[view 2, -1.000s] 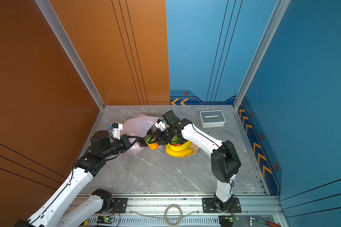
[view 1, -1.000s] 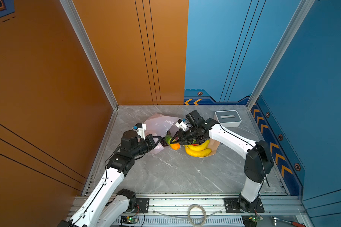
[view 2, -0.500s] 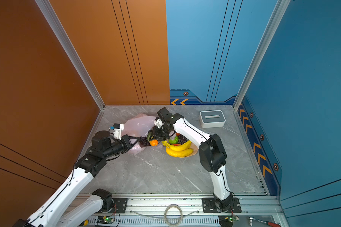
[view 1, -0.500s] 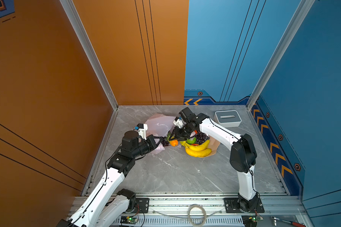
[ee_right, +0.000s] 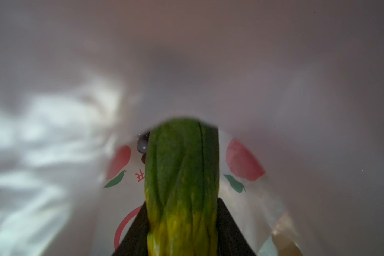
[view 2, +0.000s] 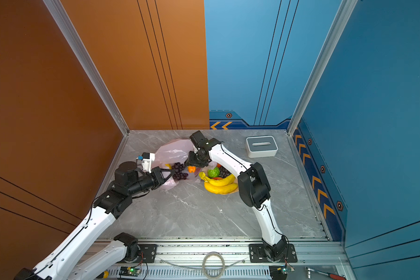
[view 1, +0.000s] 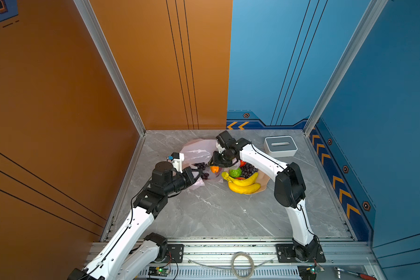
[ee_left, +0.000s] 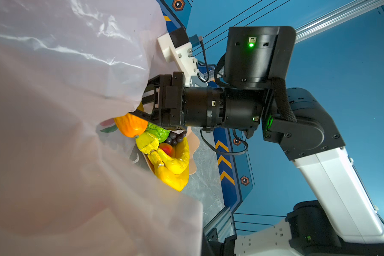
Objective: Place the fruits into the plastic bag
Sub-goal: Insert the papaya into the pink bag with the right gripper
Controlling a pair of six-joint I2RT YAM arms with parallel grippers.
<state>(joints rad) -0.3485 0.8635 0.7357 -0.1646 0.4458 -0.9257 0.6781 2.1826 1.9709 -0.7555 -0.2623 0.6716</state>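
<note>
**A:** Left side, quick?

**B:** The left gripper (view 1: 199, 172) has its jaws together, pinching the rim of the thin crinkly pale-pink translucent plastic bag (view 1: 196, 152). The film is raised and fills the left side of the left wrist view.

**A:** Right?

**B:** The right gripper (ee_right: 182, 201) is clamped on the oblong green-to-orange toy fruit (ee_right: 182, 159), w/ black fingers (ee_right: 135, 235) either side. The green end pokes into the bag, w/ red printed marks around it. The orange end shows at the bag mouth in both top views.

**A:** Other fruit?

**B:** One dark purple grape bunch (view 1: 201, 167) lies in the bag mouth, just beside the left fingertips. The rest sit in the peach scalloped bowl (view 1: 264, 182), right of the bag:
- yellow banana bunch (view 1: 244, 185) at the front
- green lime (view 1: 235, 172)
- second grape bunch (view 1: 249, 169)
- red-yellow mango (ee_left: 167, 150), mostly hidden

**A:** Anything else?

**B:** A white-and-grey slotted box (view 1: 280, 146) near the back right corner, well apart.
</note>
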